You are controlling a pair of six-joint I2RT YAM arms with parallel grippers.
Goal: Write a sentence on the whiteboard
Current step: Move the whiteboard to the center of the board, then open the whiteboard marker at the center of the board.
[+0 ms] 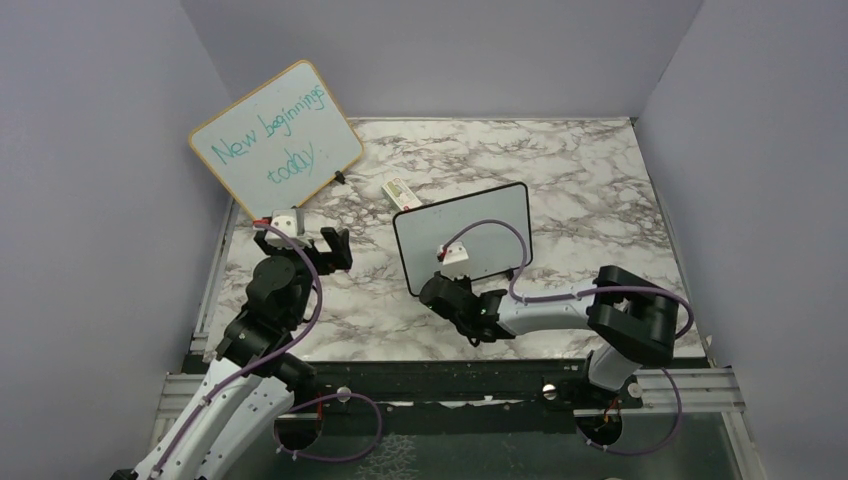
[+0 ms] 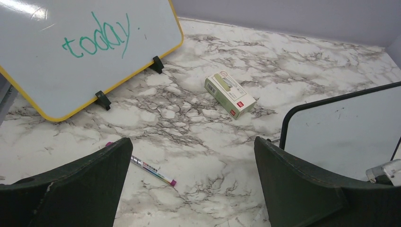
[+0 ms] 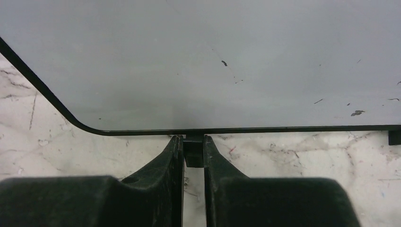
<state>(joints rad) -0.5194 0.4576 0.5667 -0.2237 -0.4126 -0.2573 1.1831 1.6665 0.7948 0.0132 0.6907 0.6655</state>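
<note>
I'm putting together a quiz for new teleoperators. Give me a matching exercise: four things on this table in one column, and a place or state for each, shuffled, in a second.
Things
1. pen
2. small box
3. black-framed whiteboard
4. yellow-framed board

Place or state
A. blank, one foot pinched by the right end effector
B. carries teal writing
C. lies flat on the table, near the open left end effector
D. lies between the two boards

Pairs: 1-C, 2-D, 3-A, 4-B
</note>
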